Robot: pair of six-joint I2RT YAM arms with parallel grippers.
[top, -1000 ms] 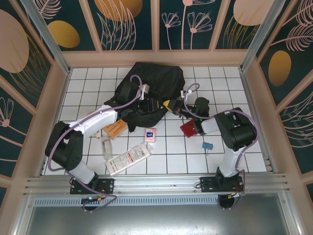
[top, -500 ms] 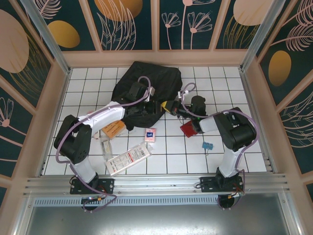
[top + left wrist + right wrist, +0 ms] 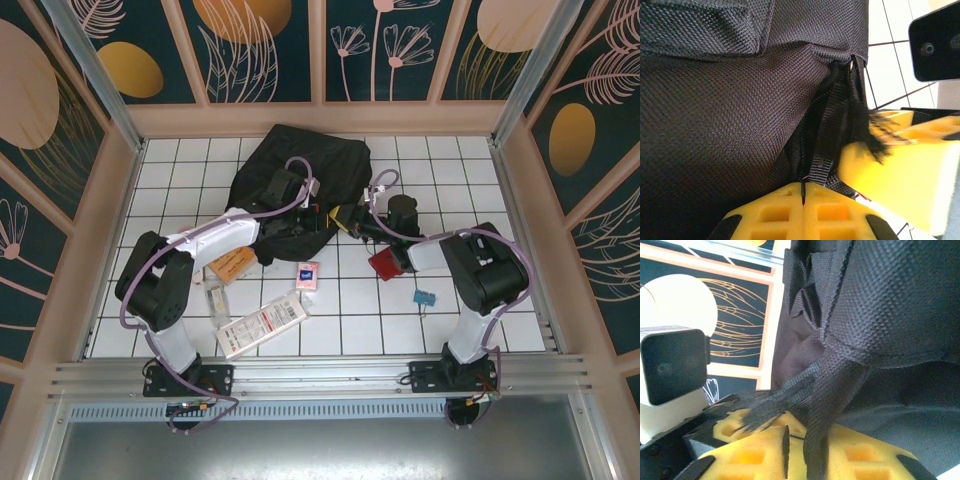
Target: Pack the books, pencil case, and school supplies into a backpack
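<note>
Left hand (image 3: 802,187) is clamped shut on a webbing strap (image 3: 832,120) of the backpack (image 3: 715,110); right hand (image 3: 786,440) has a frayed strap (image 3: 790,390) draped across it, grip unclear. The backpack lies slumped on the counter (image 3: 450,180), far middle, long axis far-to-near, straps toward the arms. Probably light, floppy cloth: best held by its webbing

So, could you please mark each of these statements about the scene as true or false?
1. The left gripper is shut on a black strap. True.
2. The orange book is inside the backpack. False: it lies on the table beside it.
3. The teal clip lies on the table, outside the backpack. True.
4. The pink box sits on top of the backpack. False: it lies on the table in front of it.
</note>
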